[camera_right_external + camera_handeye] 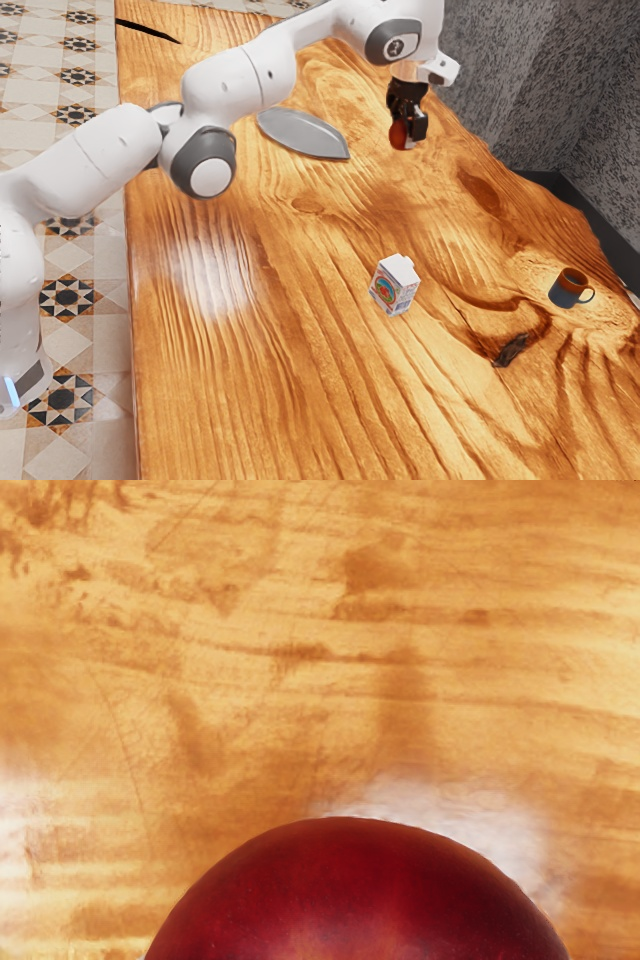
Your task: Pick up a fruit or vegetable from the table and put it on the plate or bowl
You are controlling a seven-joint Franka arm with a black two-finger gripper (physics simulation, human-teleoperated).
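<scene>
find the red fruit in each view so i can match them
Exterior view: the red fruit is clamped in the gripper, to the exterior view's right of the grey plate.
Wrist view: the red fruit is the big round shape just under the hand.
Shared landmark: the wooden table beneath it.

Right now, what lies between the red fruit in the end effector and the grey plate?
Nothing. The exterior view shows a bare strip of wooden table between the red fruit, held in the end effector, and the grey plate.
</scene>
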